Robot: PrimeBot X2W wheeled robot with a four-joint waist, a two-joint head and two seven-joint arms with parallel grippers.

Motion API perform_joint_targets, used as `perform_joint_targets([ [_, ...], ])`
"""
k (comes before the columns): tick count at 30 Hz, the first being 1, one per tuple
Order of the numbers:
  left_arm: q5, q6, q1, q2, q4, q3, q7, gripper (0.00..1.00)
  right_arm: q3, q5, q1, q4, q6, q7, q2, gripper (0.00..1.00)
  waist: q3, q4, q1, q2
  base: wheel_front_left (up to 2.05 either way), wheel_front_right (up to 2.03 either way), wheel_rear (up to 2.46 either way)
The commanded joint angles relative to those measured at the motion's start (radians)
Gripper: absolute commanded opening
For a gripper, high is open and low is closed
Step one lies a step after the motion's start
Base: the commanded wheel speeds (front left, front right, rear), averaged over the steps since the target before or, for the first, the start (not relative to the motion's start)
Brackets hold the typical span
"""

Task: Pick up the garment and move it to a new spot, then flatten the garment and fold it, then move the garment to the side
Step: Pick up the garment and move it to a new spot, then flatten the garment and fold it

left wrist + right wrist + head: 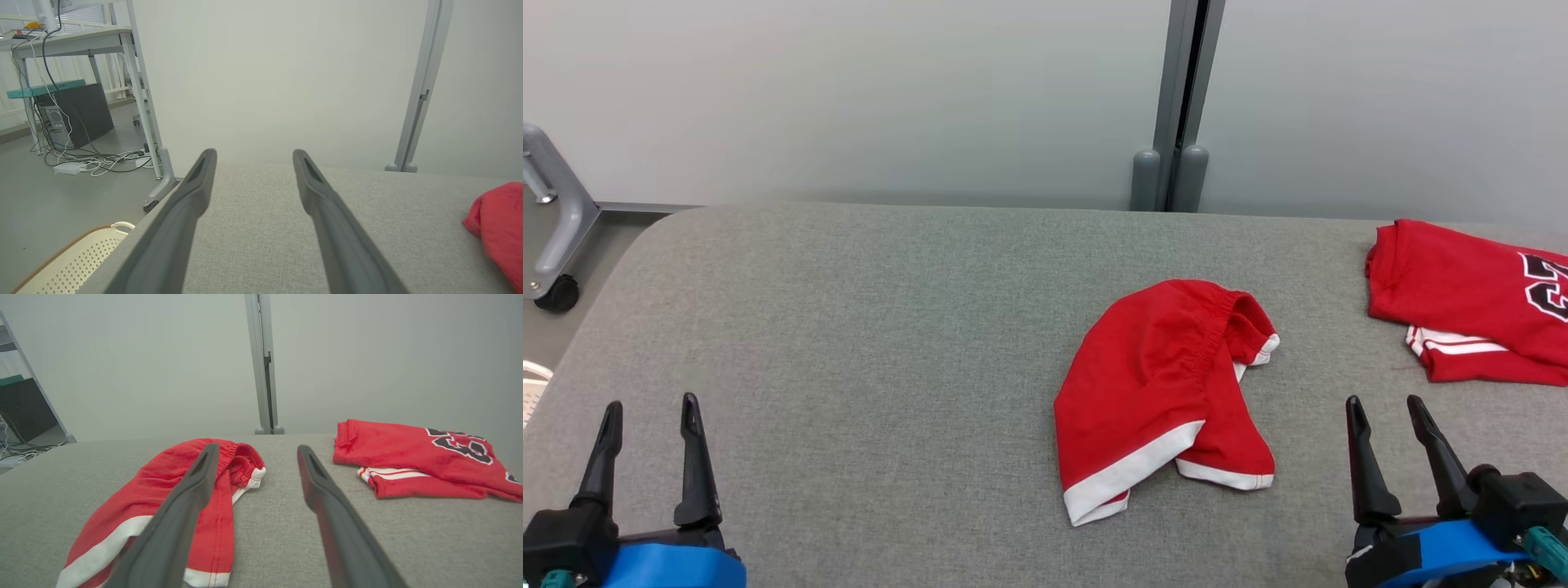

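Head view: garment (1160, 392) crumpled at table (849, 327) centre
Right pincer (1384, 404) nearer, garment to its left; left pincer (651, 402) equally wide, empty

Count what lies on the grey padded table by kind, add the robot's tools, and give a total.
Shorts: 1, the red shorts, crumpled.
Jerseys: 1, the folded red jersey.
Tools: 2, the left tool and the right tool, both open.
Total: 4.
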Motion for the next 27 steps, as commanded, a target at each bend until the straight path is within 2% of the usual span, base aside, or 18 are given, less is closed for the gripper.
perform_joint_targets([
  [1, 0.007, 0.004, 0.017, -0.003, -0.005, -0.007, 0.001, 1.0, -0.002, 0.005, 0.02, -0.003, 0.0, 0.0, -0.002, 1.0, -0.006, 0.003, 0.0001, 0.0, 0.0, 0.0, 0.0],
  [27, -0.011, 0.022, 0.051, -0.001, -0.042, -0.01, 0.011, 1.0, -0.011, 0.014, 0.075, -0.043, 0.0, 0.036, -0.002, 1.0, -0.038, 0.004, 0.0001, 0.0, 0.0, 0.0, 0.0],
])
